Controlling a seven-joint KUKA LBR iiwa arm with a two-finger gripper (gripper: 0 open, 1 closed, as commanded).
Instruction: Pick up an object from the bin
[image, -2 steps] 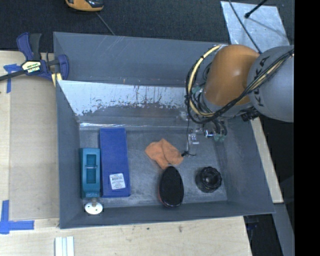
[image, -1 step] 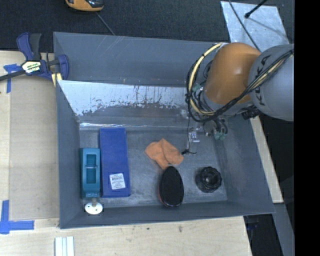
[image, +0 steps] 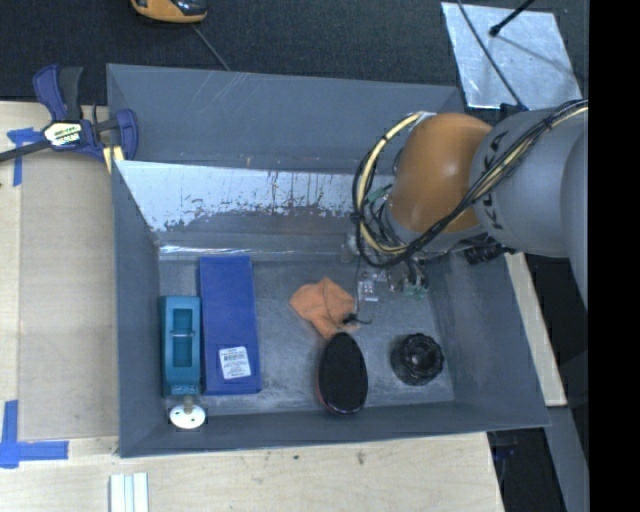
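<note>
One crumpled orange cloth (image: 320, 303) is lying at centre frame, just left of the gripper (image: 366, 296); whether the gripper is spread cannot be told.

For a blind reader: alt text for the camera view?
The gripper hangs at an orange cloth's right edge in a bin. Below it lie a black oval and knob; at left, a blue box and teal holder.
</note>
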